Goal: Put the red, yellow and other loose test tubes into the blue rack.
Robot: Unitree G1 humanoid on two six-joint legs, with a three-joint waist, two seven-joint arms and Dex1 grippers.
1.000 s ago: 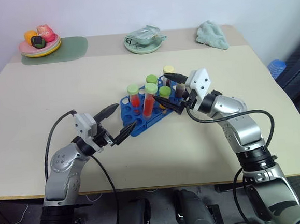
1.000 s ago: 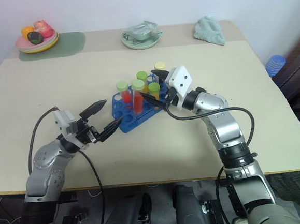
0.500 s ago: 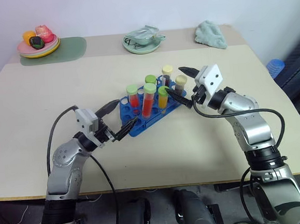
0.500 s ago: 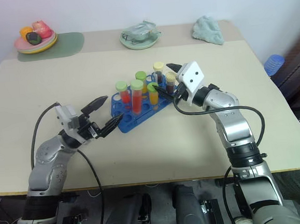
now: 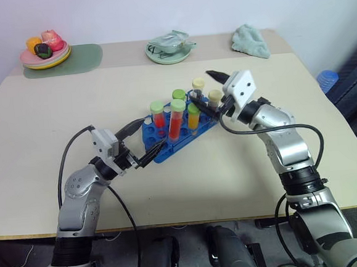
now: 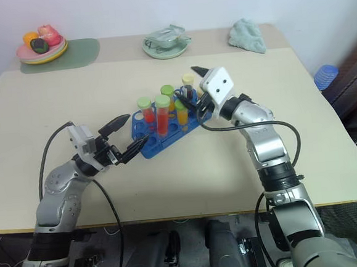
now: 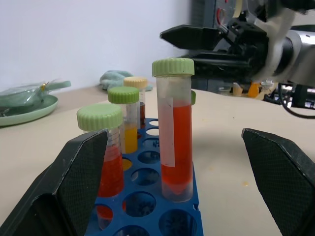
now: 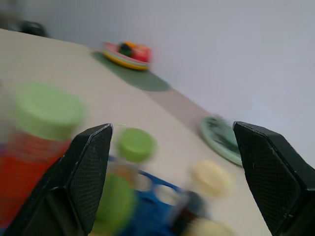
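The blue rack [image 5: 177,131] stands mid-table with the test tubes [image 5: 177,118] upright in it, apparently all seated except the tall red one. The left gripper [image 5: 143,141], fingers apart, brackets its near end; the right gripper [image 5: 207,90], also spread and empty, hovers above its far end.

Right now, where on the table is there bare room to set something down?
Bare: the wide stretch between the fruit plate and the left pincer, and the near-right corner past the right arm. Crowded: around the blue rack, flanked by both pincers, right one.

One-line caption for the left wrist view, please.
Open left hand facing a bright blue plastic tube rack holding capped tubes, the tall green-capped red tube nearest.
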